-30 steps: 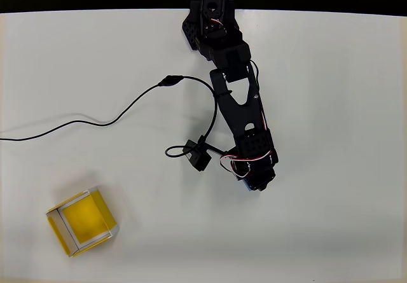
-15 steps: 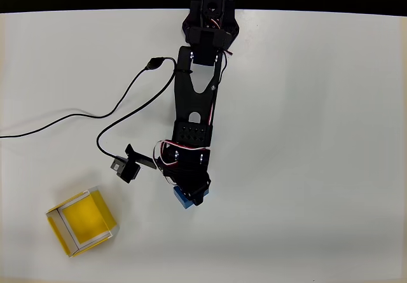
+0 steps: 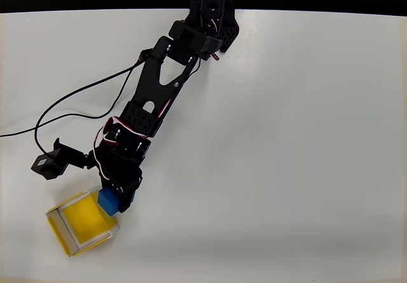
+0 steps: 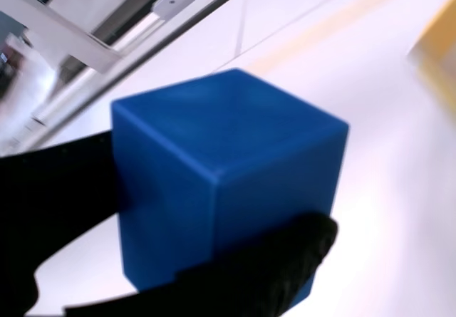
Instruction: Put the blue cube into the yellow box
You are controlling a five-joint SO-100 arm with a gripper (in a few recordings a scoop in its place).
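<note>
Jaws: the black gripper (image 3: 116, 193) is clamped on the blue cube (image 3: 109, 201). In the wrist view the cube (image 4: 221, 196) sits between the two dark fingers (image 4: 263, 274), one pressing its left face and one its lower right face.

Blue cube: in the overhead view it pokes out from under the tip of the arm, at the lower left of the scene. It lies just beside the upper right corner of the yellow box (image 3: 61, 238), seeming to overlap that corner slightly. Whether it is lifted off the surface cannot be told from above.

Arm: the black arm (image 3: 159, 92) runs from its base at the far edge down and to the left across the white surface (image 3: 305, 137).

Yellow box: open-topped, set at an angle near the lower left corner of the surface. Its yellow floor is bare, with nothing lying inside.

Open room: the whole right half of the surface is bare white, and so is the near strip below the box.

Cable: a thin black cable (image 3: 63, 103) loops across the left side, well apart from the box.

Small camera: a black unit (image 3: 49, 165) juts out to the left of the gripper, just above the box.
</note>
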